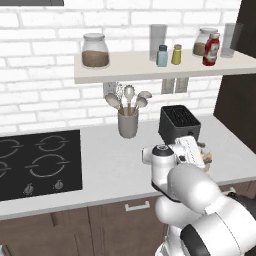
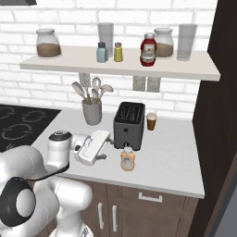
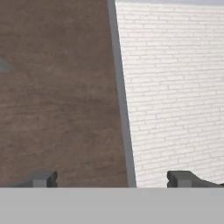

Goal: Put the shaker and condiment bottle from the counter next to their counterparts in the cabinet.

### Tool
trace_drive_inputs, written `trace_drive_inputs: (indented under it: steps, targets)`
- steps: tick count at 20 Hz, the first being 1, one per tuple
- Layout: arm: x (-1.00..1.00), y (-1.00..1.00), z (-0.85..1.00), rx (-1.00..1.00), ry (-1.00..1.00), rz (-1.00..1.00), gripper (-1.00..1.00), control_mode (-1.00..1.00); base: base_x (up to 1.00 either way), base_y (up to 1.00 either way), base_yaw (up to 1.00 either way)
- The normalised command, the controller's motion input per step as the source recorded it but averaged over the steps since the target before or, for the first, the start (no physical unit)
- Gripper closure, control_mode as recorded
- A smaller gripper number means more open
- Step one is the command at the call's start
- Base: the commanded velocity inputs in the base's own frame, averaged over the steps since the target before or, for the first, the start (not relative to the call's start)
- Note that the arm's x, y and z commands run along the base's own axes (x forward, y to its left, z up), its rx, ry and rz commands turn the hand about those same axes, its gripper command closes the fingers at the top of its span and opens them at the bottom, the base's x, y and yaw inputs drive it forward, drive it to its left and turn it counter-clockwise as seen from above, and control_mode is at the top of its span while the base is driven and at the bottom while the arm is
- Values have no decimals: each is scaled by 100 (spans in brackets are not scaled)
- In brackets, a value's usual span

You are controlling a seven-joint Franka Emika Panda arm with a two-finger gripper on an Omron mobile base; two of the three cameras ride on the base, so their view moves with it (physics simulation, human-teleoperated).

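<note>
The pincer (image 3: 112, 178) stands wide open, holding nothing, low over the table (image 2: 176, 162). The condiment bottle (image 2: 127, 159) sits on the table before the toaster (image 2: 129, 124). The blue-grey shaker (image 2: 101, 52) stands on the shelf (image 2: 185, 68) just beside the yellow-green shaker (image 2: 118, 52), the red bottle (image 2: 148, 49) nearby.

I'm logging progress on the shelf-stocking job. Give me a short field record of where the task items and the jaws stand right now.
shaker: on the cabinet, upright, just left of the yellow-green shaker
condiment bottle: on the counter, upright, in front of the toaster
red bottle: on the cabinet, right of the two shakers
gripper: jaws open, holding nothing, above the counter left of the condiment bottle
done: shaker placed
left: condiment bottle
</note>
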Motion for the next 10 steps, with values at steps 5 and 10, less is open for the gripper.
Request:
trace_drive_inputs:
  steps: [5, 10]
  targets:
    - [1, -6, -46, 11, 1, 5, -100, -100, 0, 0, 0]
    - [0, 0, -35, 5, 0, 4, -100, -100, 0, 0, 0]
